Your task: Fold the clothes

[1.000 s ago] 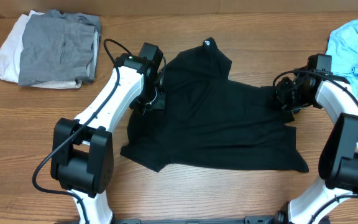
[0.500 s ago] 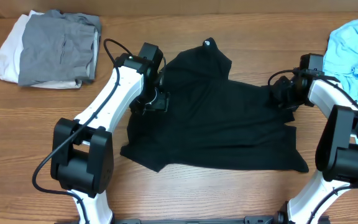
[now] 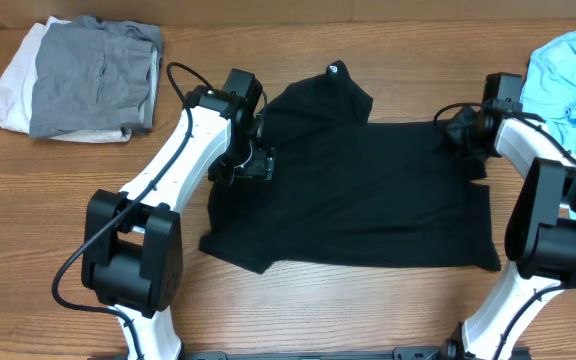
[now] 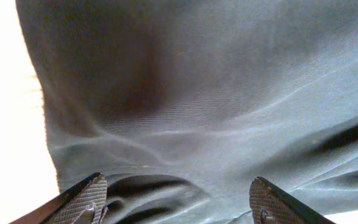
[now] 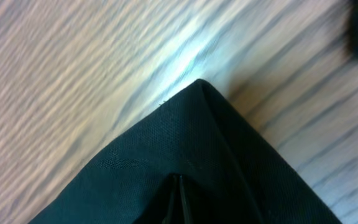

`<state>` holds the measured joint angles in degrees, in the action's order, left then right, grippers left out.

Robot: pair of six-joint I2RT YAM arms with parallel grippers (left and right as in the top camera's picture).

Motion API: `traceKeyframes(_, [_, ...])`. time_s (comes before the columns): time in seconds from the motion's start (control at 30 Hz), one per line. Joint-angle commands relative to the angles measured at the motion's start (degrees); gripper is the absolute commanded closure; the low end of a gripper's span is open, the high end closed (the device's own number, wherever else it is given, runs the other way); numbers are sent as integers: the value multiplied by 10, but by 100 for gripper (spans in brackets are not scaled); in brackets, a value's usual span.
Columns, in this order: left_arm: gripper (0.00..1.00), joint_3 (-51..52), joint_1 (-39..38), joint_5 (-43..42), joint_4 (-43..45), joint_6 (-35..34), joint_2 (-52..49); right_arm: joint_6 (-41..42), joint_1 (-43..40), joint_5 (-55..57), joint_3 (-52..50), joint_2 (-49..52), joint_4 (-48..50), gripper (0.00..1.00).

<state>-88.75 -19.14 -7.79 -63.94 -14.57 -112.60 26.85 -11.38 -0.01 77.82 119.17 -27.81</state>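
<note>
**Item:** black short-sleeved fabric shirt, spread mostly flat at the middle of the brown wooden table. The collar end, with its small white logo, is bunched toward twelve o'clock. The six o'clock hem is wavy.

**Left gripper**: at the shirt's nine o'clock edge. Its fingers are spread wide over the cloth and clamp nothing.

**Right gripper**: at the shirt's two o'clock corner, with the jaws shut and empty, pressing on the black cloth.

**Other stock:** folded grey garment on a white garment at ten o'clock. A crumpled light blue garment lies at two o'clock, just beside the right arm.

**Hazards, as judged:**
1. The shirt is held on neither side. A pull toward three o'clock would likely drag the whole shirt askew, since nothing anchors the nine o'clock edge.
2. The right fingers only press on the cloth and may slip off it under tension.
3. If the left fingers close where they are, they may gather a ridge of cloth instead of a clean edge, pressing a crease into the fold.
4. The bunched collar, if left unsmoothed, would make the fold lumpy.
5. A wide swing of the right arm could snag the light blue garment.
</note>
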Motion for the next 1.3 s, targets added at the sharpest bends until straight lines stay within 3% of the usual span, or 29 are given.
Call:
traceKeyframes(0.0, [24, 0, -1, -7, 21, 9, -2, 2, -25, 120, 37, 28, -28, 96])
traceKeyframes(0.2, [27, 0, -1, -66, 120, 10, -2, 25, -66, 139, 123, 28, -140, 96])
traceKeyframes(0.23, [28, 0, -1, -81, 136, 15, -2, 28, -70, 130, 137, 28, -160, 94])
traceKeyframes(0.3, [28, 0, -2, -105, 163, 19, -2, 28, -78, 97, 187, 28, -219, 79])
traceKeyframes(0.4, [32, 0, -7, -114, 188, 22, -2, 33, -79, 66, 275, 28, -310, 75])
traceKeyframes(0.53, [36, 0, -8, -113, 229, 46, -2, 34, -69, 9, 388, 23, -429, 76])
traceKeyframes(0.67, [56, 0, -8, -113, 280, 45, -2, 13, -50, -88, 447, 9, -526, 79])
traceKeyframes(0.77, [73, 0, -8, -113, 322, 45, -3, -16, -21, -132, 447, -4, -571, 95])
traceKeyframes(0.87, [93, 0, -7, -111, 363, 38, -10, -18, 17, -129, 447, -5, -597, 96])
traceKeyframes(0.9, [96, -2, -7, -112, 374, 30, -15, -18, 30, -129, 447, -5, -600, 96])
traceKeyframes(1.27, [96, -116, -8, -132, 331, 29, -163, -15, 174, -91, 447, -12, -624, 96])
